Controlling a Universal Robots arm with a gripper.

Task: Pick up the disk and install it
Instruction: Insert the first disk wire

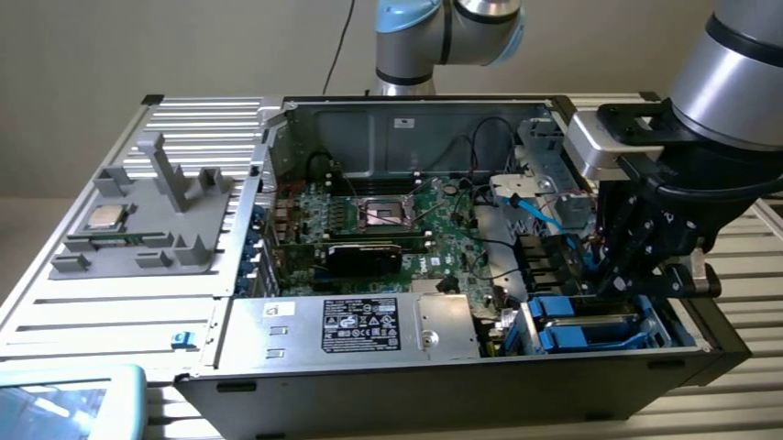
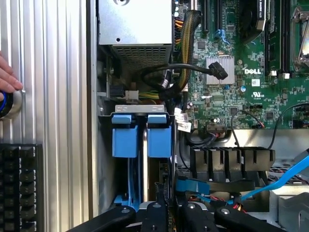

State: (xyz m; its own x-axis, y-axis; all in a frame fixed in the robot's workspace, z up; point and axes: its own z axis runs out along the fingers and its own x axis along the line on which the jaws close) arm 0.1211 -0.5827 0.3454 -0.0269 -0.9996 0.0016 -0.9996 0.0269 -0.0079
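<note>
Much of the disk [image 1: 570, 337] is hidden. It sits down in the drive bay of the open computer case [image 1: 404, 390], just beside the silver power supply box [image 1: 367, 325] on the exterior view's right of it. The gripper [image 1: 608, 286] and the arm's dark wrist cover only one end of the top of the bay. In the wrist view the disk [image 2: 126, 141] shows two bright blue carrier tabs side by side, with a narrow silver strip between them. Its broad face is out of sight inside the bay. The gripper [image 2: 161, 205] is low over the end of the bay farthest from the power supply box [image 2: 135, 29]. It is cut off by the picture's edge, and it is shut, but I cannot tell whether it is grasping the carrier. The box's black-and-white label is too small to read. Across the box from the case's near wall lies the green motherboard [image 1: 391, 229]. In the wrist view the word "DELL" is legible in white on the motherboard [image 2: 231, 92]. A light blue cable [image 2: 282, 178] runs near the bay. Well away from the box, outside the case wall, a person's hand [image 2: 7, 77] rests at a round knob [image 2: 8, 104], partly cut off.
</note>
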